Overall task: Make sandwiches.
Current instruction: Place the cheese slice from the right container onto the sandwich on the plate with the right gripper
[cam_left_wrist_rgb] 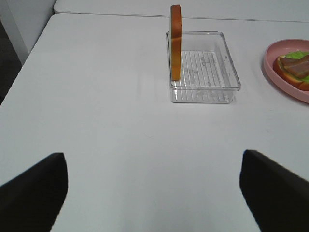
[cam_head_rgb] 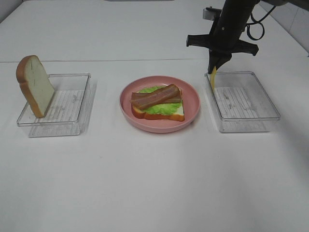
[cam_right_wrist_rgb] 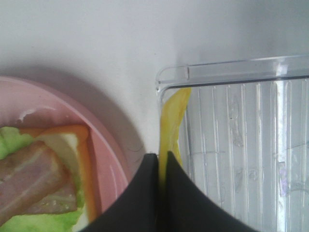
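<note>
On the pink plate (cam_head_rgb: 190, 113) lies a partial sandwich: a bread slice (cam_head_rgb: 175, 114), green lettuce (cam_head_rgb: 161, 108) and brown bacon strips (cam_head_rgb: 155, 96). A second bread slice (cam_head_rgb: 35, 85) leans upright against the left clear tray (cam_head_rgb: 79, 96), seen also as bread slice (cam_left_wrist_rgb: 175, 41) in the left wrist view. My right gripper (cam_head_rgb: 213, 69) is shut on the yellow cheese square (cam_head_rgb: 213, 78), which hangs on edge at the far-left corner of the right tray (cam_head_rgb: 246, 99); the wrist view shows the cheese (cam_right_wrist_rgb: 171, 121) pinched between the black fingers (cam_right_wrist_rgb: 140, 198). My left gripper (cam_left_wrist_rgb: 153, 193) is open over bare table.
The white table has a seam line running across behind the trays (cam_head_rgb: 111, 61). The right arm (cam_head_rgb: 227, 24) reaches down from the back right. The pink plate's rim (cam_right_wrist_rgb: 104, 145) lies just beside the right tray's corner (cam_right_wrist_rgb: 166, 77).
</note>
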